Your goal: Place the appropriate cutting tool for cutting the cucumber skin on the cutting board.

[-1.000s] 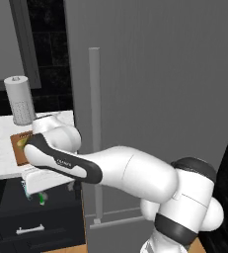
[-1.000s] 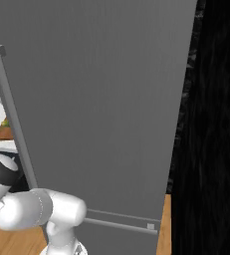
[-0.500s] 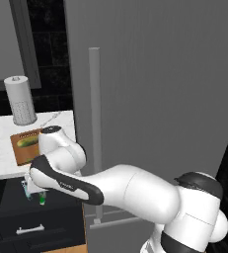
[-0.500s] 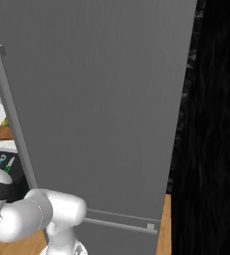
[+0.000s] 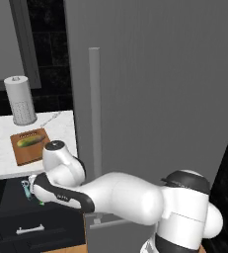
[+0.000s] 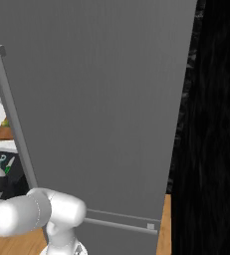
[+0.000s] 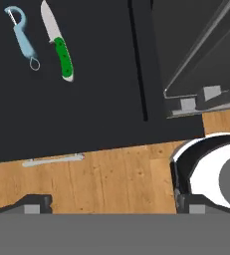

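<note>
The peeler (image 7: 23,38) is lying flat on a dark surface, seemingly inside an open drawer below the worktop (image 5: 2,153), with the knife (image 7: 58,43) just beside it, the two lying roughly parallel and not touching. From the left base view both are showing as small coloured shapes in the dark gap under the worktop edge, close to the arm's wrist. The peeler is looking like a light, stiff piece of smooth plastic: a pale blue, slim handle ending in a small ring at one end and a curved loop head at the other. It should weigh almost nothing, but its thin, low profile and slick finish may be making it prone to sliding or pivoting when pinched. The straight middle of the handle seems the best place to close on, across its narrow width, away from the loop head and the ring. The knife has a white blade and a glossy green handle. The hand (image 7: 111,206) is pointing down over the wooden floor near the drawer front, its tips standing well apart with nothing between them. Up on the marbled white worktop, the reddish-brown board (image 5: 29,147) is carrying the cucumber (image 5: 30,141), lying flat on its wooden face.
</note>
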Motion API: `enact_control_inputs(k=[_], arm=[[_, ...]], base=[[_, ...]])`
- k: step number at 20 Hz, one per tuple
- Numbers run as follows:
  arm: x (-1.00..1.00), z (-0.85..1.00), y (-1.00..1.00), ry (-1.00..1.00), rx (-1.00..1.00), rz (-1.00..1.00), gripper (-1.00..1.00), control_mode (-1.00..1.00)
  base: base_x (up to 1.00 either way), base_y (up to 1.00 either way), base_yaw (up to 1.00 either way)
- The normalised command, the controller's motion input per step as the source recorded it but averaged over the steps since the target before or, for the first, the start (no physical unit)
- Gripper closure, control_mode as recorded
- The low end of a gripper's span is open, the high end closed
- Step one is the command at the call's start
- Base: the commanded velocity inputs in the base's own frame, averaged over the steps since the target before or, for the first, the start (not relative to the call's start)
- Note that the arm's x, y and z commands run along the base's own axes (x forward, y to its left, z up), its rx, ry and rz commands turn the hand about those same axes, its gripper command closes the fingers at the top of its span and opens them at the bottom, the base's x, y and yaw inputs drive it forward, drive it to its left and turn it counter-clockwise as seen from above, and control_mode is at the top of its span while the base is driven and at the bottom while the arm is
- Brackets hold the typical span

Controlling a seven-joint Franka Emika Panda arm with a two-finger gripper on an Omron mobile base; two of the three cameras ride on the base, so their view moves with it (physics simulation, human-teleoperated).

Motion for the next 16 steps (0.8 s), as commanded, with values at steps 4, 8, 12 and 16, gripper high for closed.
enact_control_inputs(k=[4,8,12,16], arm=[[0.21,-0.33,0.24,-0.14,-0.06,-0.16,-1.00,-1.00],[0.14,-0.18,0.18,-0.12,-0.07,-0.04,-1.00,-1.00],[0.26,-0.10,0.08,-0.01,0.00,0.00,-1.00,-1.00],[0.28,-0.19,0.03,0.00,0.00,0.00,-1.00,-1.00]], base=[[0.00,0.00,0.00],[0.00,0.00,0.00],[0.00,0.00,0.00],[0.00,0.00,0.00]])
